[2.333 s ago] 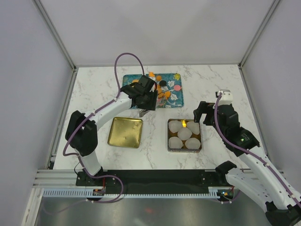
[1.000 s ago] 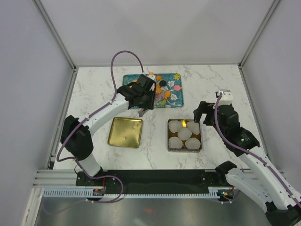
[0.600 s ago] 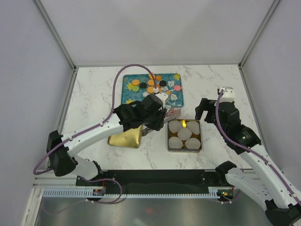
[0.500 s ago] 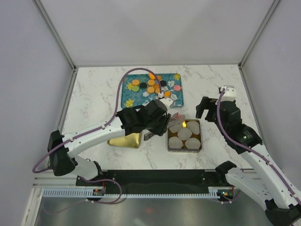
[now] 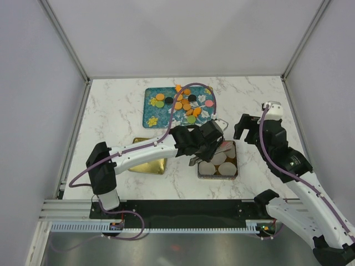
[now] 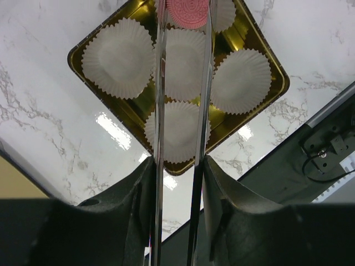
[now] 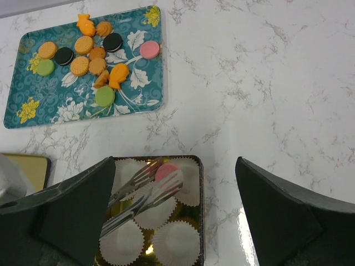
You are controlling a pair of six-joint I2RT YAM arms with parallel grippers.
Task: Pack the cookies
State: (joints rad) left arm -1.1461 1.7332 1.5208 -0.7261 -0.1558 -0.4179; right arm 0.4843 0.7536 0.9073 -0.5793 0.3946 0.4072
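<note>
The left gripper (image 6: 178,177) squeezes one pair of tongs (image 6: 160,100) pinching one pink cookie (image 6: 187,14) over five paper cups (image 6: 117,57) in the gold tin (image 5: 217,177), centre of the overhead view. The right gripper (image 5: 245,128) hangs spread wide. The teal tray (image 5: 150,111), upper centre, shows two black and two green cookies (image 7: 112,41) among orange ones.

pink cookie (image 6: 186,14) cropped at top edge, gold lid (image 5: 147,165) partly covered

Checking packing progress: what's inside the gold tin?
White paper cups fill the tin; the visible ones look empty. Tongs hold a pink cookie over one cup, covering its inside.
</note>
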